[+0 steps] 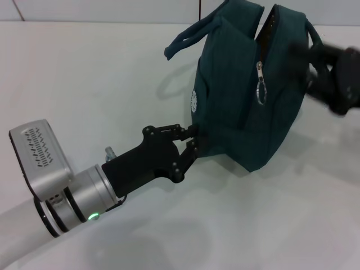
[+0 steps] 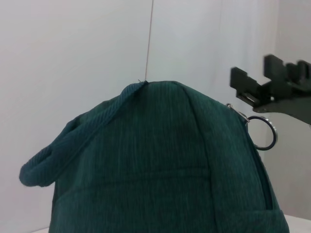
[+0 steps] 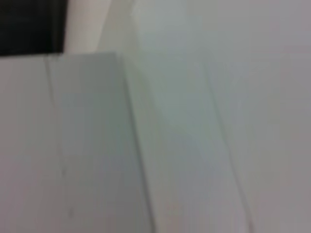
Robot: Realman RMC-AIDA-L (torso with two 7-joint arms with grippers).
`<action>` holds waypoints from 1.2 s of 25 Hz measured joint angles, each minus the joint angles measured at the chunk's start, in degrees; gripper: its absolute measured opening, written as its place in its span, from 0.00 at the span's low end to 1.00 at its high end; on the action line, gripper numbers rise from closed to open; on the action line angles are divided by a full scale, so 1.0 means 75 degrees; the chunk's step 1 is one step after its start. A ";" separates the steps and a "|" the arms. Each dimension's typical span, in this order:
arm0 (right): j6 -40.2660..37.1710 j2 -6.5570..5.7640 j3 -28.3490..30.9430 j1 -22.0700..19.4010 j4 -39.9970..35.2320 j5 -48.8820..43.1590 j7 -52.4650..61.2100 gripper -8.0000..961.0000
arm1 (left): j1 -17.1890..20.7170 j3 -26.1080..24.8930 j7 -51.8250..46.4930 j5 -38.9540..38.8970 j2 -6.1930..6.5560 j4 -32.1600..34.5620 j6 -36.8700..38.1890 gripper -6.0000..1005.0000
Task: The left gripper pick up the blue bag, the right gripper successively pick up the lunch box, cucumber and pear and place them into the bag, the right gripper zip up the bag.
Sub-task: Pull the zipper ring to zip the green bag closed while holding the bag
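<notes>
Left gripper (image 1: 193, 144) clamped dark teal fabric blue bag (image 1: 242, 107), table centre | right gripper (image 1: 332, 73) at 3 o'clock (grip indiscernible) | advice: hold bag steady, draw ring pull (image 1: 261, 90) along zipper line.

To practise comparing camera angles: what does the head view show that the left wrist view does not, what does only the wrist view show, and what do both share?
Only the head view shows the left gripper pinching the blue bag at its lower side, its silver wrist, and the bag's white logo.

Only the left wrist view clearly shows the right gripper's fingers near the zip.

Both show the bag, a handle, the ring pull and the right gripper.
</notes>
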 joint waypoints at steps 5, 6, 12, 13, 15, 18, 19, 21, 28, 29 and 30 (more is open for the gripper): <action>-0.0260 -0.0069 0.0061 -0.0198 -0.0499 -0.0782 0.0267 0.37 | 0.0017 -0.0024 0.0000 0.0005 0.0000 -0.0005 -0.0005 0.13; -0.0271 -0.0112 0.0066 -0.0239 -0.0537 -0.0803 0.0368 0.37 | 0.0017 -0.0029 0.0000 0.0005 0.0000 -0.0005 -0.0006 0.13; -0.0123 -0.0208 0.0057 -0.0327 -0.0478 -0.1088 0.0619 0.36 | -0.0078 -0.0015 0.0000 0.0006 -0.0001 -0.0017 -0.0027 0.13; -0.0080 -0.0176 0.0046 -0.0316 -0.0477 -0.1171 0.0634 0.35 | -0.0114 -0.0013 0.0000 0.0006 0.0000 -0.0018 -0.0028 0.13; 0.0031 -0.0082 0.0028 -0.0247 -0.0477 -0.1362 0.0653 0.35 | -0.0155 -0.0009 0.0000 0.0006 0.0000 -0.0018 -0.0030 0.13; 0.0227 0.0017 -0.0016 -0.0060 -0.0483 -0.1712 0.0746 0.34 | -0.0164 -0.0003 0.0000 0.0006 -0.0001 -0.0018 -0.0032 0.13; 0.0286 0.0028 -0.0061 0.0019 -0.0472 -0.1790 0.0802 0.34 | -0.0166 -0.0010 0.0000 0.0005 -0.0001 -0.0018 -0.0033 0.13; 0.0380 0.0031 -0.0139 0.0121 -0.0445 -0.1822 0.0868 0.34 | -0.0173 -0.0027 0.0000 0.0005 -0.0003 -0.0018 -0.0033 0.12; 0.0645 0.0098 -0.0229 0.0352 -0.0376 -0.1748 0.0871 0.32 | -0.0225 -0.0060 0.0000 -0.0015 -0.0012 -0.0017 -0.0063 0.12; 0.0653 0.0103 -0.0229 0.0381 -0.0376 -0.1724 0.0868 0.32 | -0.0239 -0.0060 0.0000 -0.0017 -0.0012 -0.0017 -0.0084 0.12; 0.0658 0.0107 -0.0243 0.0399 -0.0376 -0.1701 0.0867 0.32 | -0.0253 -0.0061 0.0000 -0.0020 -0.0012 -0.0017 -0.0112 0.12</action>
